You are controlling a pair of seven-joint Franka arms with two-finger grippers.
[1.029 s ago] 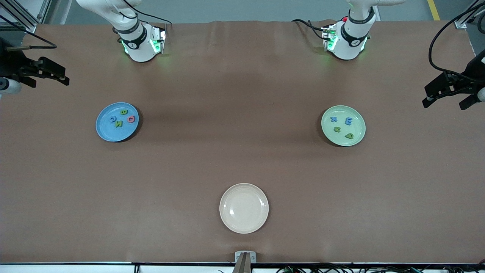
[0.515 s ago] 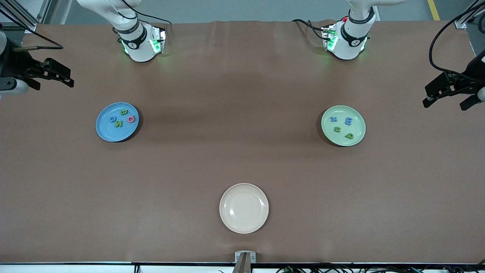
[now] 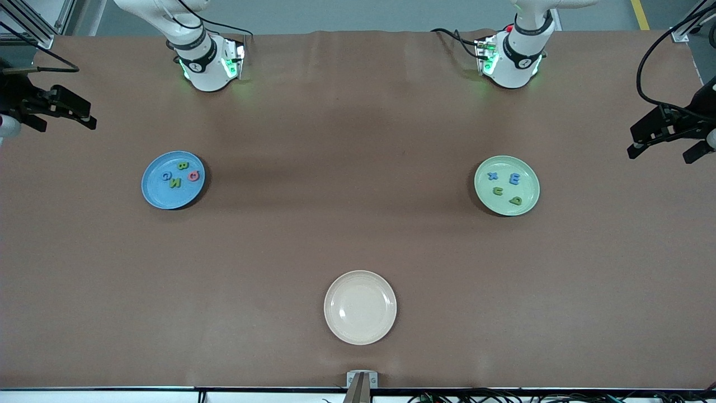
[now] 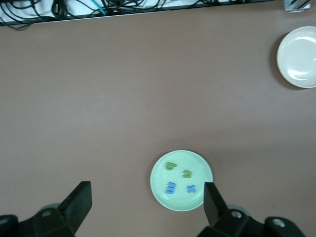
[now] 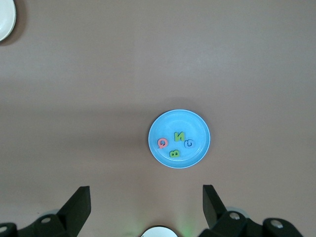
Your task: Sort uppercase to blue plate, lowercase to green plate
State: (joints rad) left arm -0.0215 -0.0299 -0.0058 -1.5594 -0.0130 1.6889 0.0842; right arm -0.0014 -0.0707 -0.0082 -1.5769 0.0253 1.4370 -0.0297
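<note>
The blue plate (image 3: 156,193) lies toward the right arm's end and holds the green B (image 3: 182,165), blue G (image 3: 166,176), green N (image 3: 176,182) and red Q (image 3: 193,176). The green plate (image 3: 486,201) lies toward the left arm's end and holds the blue x (image 3: 492,176), blue m (image 3: 514,179), green u (image 3: 497,191) and green q (image 3: 515,200). My right gripper (image 3: 92,115) is open and empty, high over the table's end; its wrist view (image 5: 146,187) shows the blue plate (image 5: 170,121). My left gripper (image 3: 632,143) is open and empty over the other end (image 4: 146,185), above the green plate (image 4: 180,202).
An empty cream plate (image 3: 360,307) lies in the middle of the table, nearer to the front camera than both coloured plates. It also shows in the left wrist view (image 4: 297,57) and at the edge of the right wrist view (image 5: 5,19). The arms' bases stand along the table's back edge.
My right gripper swayed a little toward the table's middle, then back out. My left gripper drifted slightly outward. Plates and letters have not moved.
</note>
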